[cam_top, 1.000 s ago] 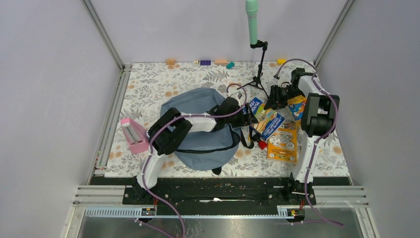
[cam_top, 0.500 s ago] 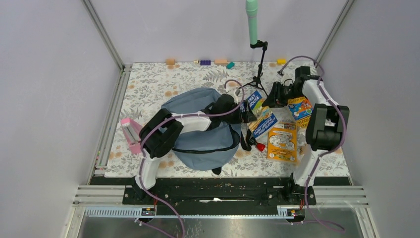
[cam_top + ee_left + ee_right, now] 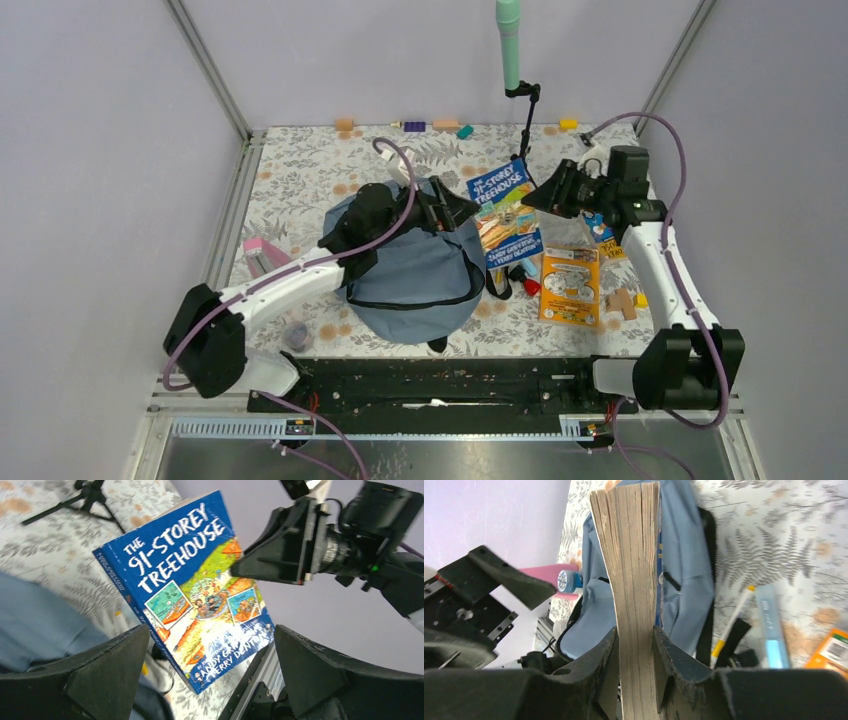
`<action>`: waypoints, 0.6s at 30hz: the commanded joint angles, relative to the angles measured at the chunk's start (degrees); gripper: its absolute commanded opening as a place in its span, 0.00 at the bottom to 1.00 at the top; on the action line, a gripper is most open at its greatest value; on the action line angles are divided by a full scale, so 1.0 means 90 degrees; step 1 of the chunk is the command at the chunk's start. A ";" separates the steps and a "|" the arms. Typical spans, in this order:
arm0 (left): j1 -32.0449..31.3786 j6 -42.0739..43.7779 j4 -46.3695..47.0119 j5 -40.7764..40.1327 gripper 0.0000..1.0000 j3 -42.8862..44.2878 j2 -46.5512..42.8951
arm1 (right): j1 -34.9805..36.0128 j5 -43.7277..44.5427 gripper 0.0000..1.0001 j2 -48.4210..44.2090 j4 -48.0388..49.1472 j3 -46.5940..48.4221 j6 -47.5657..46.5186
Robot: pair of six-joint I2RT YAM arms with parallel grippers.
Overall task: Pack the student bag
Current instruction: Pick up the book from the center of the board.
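backpack [image 3: 415, 275]: grey-blue, lying flat in the middle of the floral mat [image 3: 300, 170]. A black zip line curves across its near side and a black strap hangs at its right edge.
right claw [image 3: 533, 196]: narrow and clamped on the book, gripping the page edge from both sides. It reaches in from the far right.
book [image 3: 195, 595]: blue cover reading "The 91-Storey Treehouse". It is held up and tilted, just off the backpack's far right edge, between the two claws.
left claw [image 3: 458, 211]: spread wide with nothing in it. It sits over the far right part of the backpack, facing the book cover. It is near the book but not touching it.
orange booklet [image 3: 570, 285]: flat on the mat, right of the backpack and near side of the held book.
red thing [image 3: 530, 287]: small, between the backpack strap and the orange booklet. Can't tell what it is.
pen [image 3: 736, 622]: white with yellow ends, on the mat just beside the black strap.
blue strip [image 3: 771, 625]: flat on the mat next to the pen. Can't tell what it is.
pink item [image 3: 262, 255]: on the mat left of the backpack, partly hidden by the left arm.
tripod [image 3: 522, 140]: black, at the far side of the mat, with a green tube [image 3: 509, 40] on top.
blocks [image 3: 414, 126]: small and coloured, in a row along the far edge of the mat.
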 commanded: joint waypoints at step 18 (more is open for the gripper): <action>0.0894 -0.0788 -0.1185 -0.0298 0.99 -0.2492 -0.4413 | 0.3303 0.1861 0.00 -0.1989 0.4190 -0.1417 0.3046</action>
